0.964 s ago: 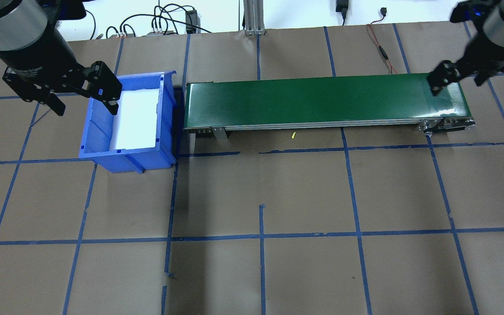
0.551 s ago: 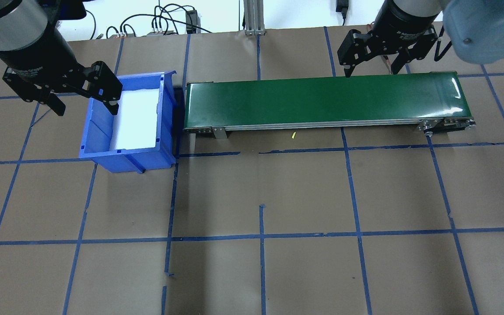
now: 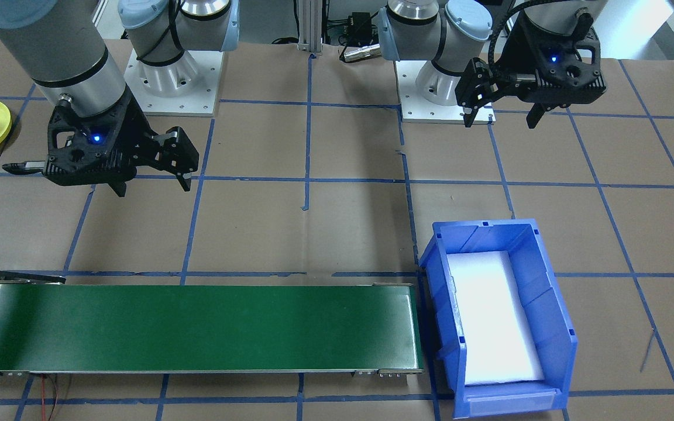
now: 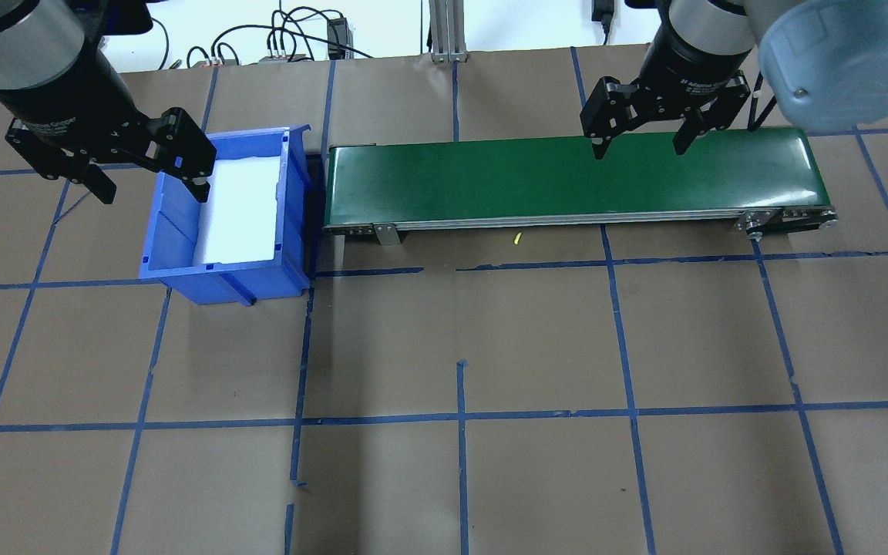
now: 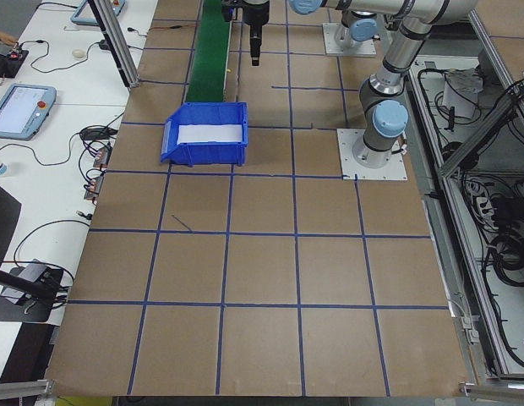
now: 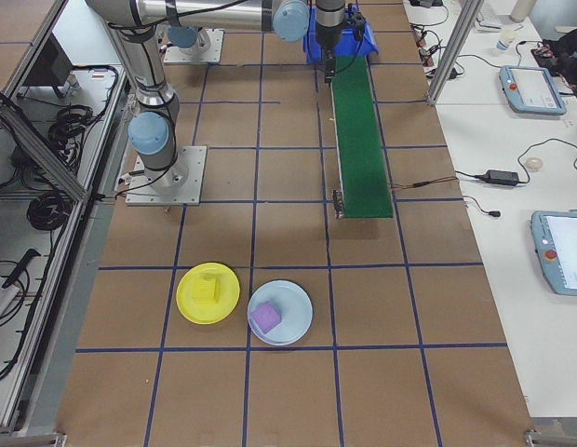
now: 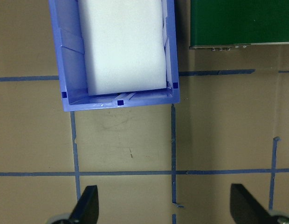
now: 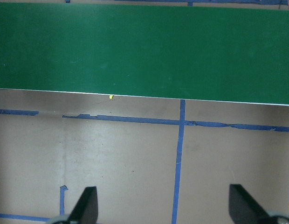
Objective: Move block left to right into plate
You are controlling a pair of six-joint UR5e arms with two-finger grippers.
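Apparently the carrying part is done: the yellow block [image 6: 207,287] sits inside the yellow plate [image 6: 186,303], which lies well past the belt's right end and toward my base side. The green conveyor belt [image 4: 490,177] itself is bare, with no block on it that I can see.

My right gripper [image 4: 637,146] hangs high beside the belt's right half, on my base side, its jaws spread wide with nothing between them. My left gripper [image 4: 153,189] hovers beyond the belt's left end, by the blue bin [image 4: 170,223], and is likewise spread and empty.

I judge the task at or near its close. If another block is due, the next move calls for waiting until it shows on the belt, then lining my right fingers square to its flat faces before coming down.

The block is a small cube with crisp edges, probably easy to pinch on parallel sides. The plate is round, shallow, glossy plastic with a raised rim that should keep the block in. The belt is a smooth, slightly shiny band in a metal frame. The bin, just off the belt's left end, is rigid moulded plastic, holding a white pad [image 4: 240,208] that looks like foam. Brown paper with blue tape lines covers the table [image 4: 459,347].
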